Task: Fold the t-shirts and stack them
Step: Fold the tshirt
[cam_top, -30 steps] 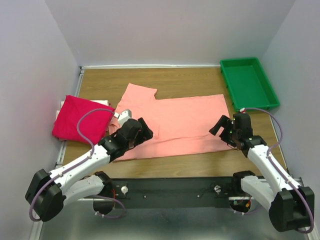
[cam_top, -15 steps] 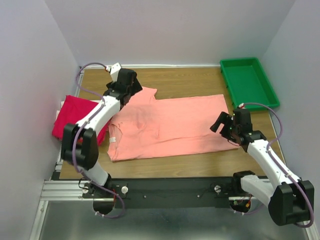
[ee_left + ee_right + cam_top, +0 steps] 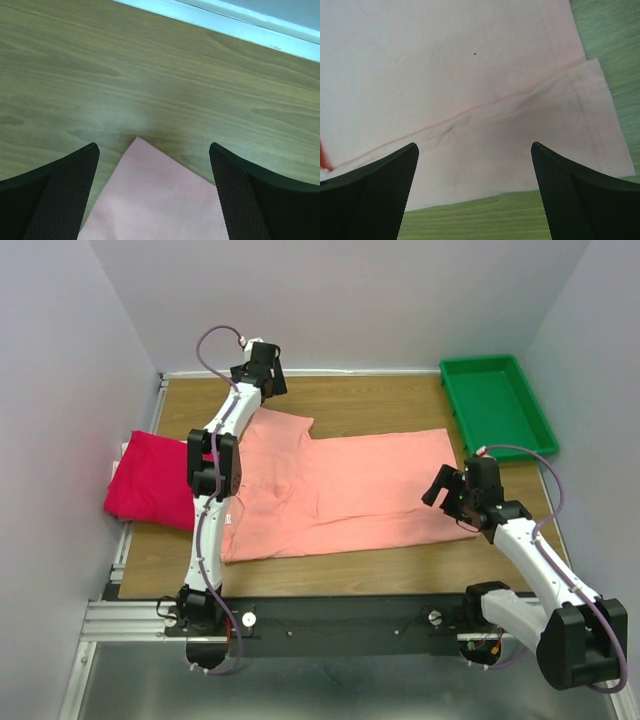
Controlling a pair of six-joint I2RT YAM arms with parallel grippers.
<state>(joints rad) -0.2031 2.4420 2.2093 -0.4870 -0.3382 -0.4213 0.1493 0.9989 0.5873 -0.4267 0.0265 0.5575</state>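
A salmon t-shirt (image 3: 345, 490) lies across the middle of the table, its near side folded inward and one sleeve pointing to the back. A magenta-red t-shirt (image 3: 150, 485) sits folded at the left edge. My left gripper (image 3: 268, 380) is stretched to the back of the table, open above the far sleeve corner (image 3: 150, 195), with nothing between its fingers (image 3: 50, 200). My right gripper (image 3: 436, 490) hovers open over the salmon shirt's near right hem corner (image 3: 580, 130), holding nothing.
A green plastic tray (image 3: 495, 410) stands at the back right. A white rail (image 3: 240, 22) and the wall run along the table's far edge just beyond my left gripper. Bare wood (image 3: 520, 215) shows in front of the shirt's near edge.
My left arm has swung from the near left side of the salmon shirt out to the far back sleeve. The right arm has hardly moved. Both grippers stay open.
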